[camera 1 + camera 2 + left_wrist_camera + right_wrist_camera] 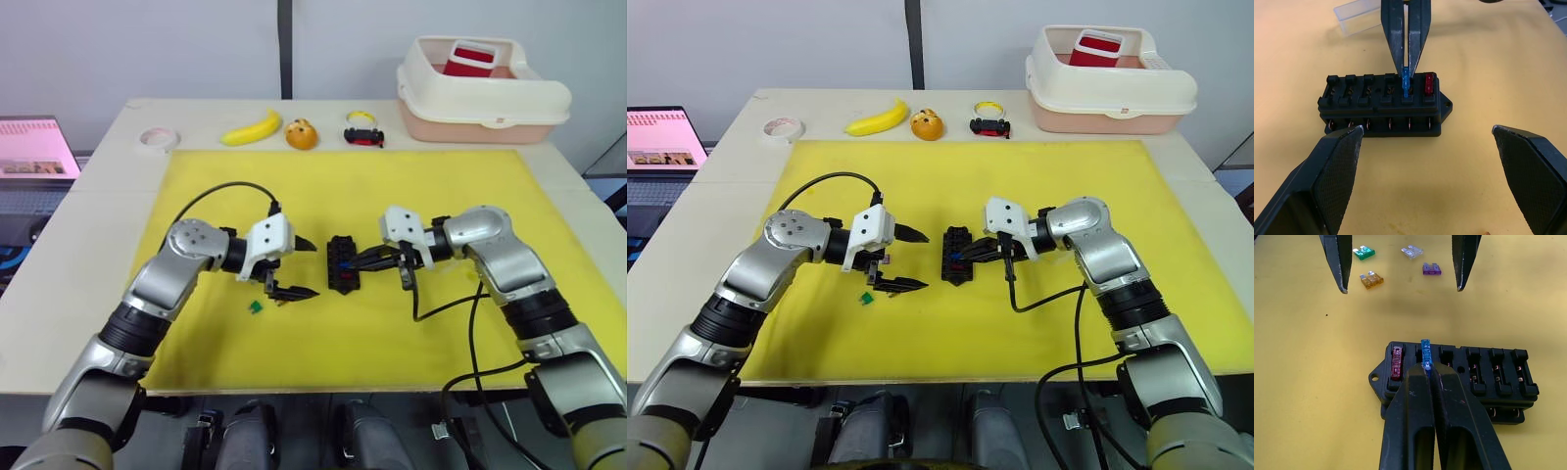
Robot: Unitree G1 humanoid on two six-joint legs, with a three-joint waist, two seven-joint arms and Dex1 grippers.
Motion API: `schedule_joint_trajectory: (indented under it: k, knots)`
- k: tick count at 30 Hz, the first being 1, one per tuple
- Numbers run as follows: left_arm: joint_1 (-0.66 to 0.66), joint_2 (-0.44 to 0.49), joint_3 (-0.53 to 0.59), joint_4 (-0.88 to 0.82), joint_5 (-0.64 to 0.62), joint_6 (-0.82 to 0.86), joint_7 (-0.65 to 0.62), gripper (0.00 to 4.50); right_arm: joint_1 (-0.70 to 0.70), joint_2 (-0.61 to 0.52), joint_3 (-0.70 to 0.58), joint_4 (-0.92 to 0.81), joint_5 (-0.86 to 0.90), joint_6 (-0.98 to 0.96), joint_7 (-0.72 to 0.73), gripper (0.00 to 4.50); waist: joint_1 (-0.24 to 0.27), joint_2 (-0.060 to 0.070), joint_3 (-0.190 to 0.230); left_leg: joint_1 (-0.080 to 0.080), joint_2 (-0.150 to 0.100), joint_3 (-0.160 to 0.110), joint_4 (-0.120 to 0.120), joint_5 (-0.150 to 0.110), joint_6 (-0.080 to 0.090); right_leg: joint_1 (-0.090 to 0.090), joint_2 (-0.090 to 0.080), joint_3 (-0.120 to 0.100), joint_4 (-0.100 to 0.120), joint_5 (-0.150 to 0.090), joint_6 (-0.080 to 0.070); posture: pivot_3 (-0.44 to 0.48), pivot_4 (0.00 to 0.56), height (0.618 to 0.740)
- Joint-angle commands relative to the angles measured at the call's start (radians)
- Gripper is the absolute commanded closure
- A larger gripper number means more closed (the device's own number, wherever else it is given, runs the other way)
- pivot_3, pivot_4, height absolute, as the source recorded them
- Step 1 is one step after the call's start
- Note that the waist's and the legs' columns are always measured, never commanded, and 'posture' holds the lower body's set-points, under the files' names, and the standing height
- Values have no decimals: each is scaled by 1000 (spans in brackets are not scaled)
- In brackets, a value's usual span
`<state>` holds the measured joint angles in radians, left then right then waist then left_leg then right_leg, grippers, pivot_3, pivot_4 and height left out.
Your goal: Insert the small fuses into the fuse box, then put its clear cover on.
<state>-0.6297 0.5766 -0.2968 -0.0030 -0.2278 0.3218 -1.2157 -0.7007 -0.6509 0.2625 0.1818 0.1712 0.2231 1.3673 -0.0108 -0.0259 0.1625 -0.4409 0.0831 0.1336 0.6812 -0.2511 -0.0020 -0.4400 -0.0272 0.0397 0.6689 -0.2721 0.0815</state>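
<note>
The black fuse box point(1383, 105) lies mid-mat, between my two grippers. A red fuse point(1429, 84) sits in its end slot. My right gripper point(1427, 367) is shut on a blue fuse point(1425, 352), which stands upright with its lower end in the slot beside the red one. My left gripper point(306, 267) hangs open just left of the box, holding nothing. Loose fuses lie on the mat beyond it: green point(1363, 253), amber point(1371, 280), pale grey point(1412, 251) and purple point(1431, 269). The clear cover point(1359, 14) lies on the mat past the box, on my right arm's side.
A yellow mat point(441, 186) covers the table. Along the back edge are a tape roll point(157, 139), a banana point(252, 128), an orange ball point(302, 134), a small black-and-red object point(363, 130) and a cream bin point(480, 98). A laptop point(34, 147) stands at the left.
</note>
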Motion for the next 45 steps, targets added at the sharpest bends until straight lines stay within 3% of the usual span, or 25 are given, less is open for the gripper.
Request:
schedule_joint_trajectory:
  k: [1, 45]
  knots:
    - [-6, 0, 28, -17, -9, -10, 6, 75, 3, -9, -5, -39, 11, 16, 13, 4500, 0, 0, 0, 0, 0, 0, 0, 0, 0, 0, 0, 0, 0, 0, 0, 0, 150, 739]
    - [-21, -13, 24, -7, -6, -6, 10, 75, -57, -4, -12, 1, -12, 63, -17, 4500, 0, 0, 0, 0, 0, 0, 0, 0, 0, 0, 0, 0, 0, 0, 0, 0, 150, 739]
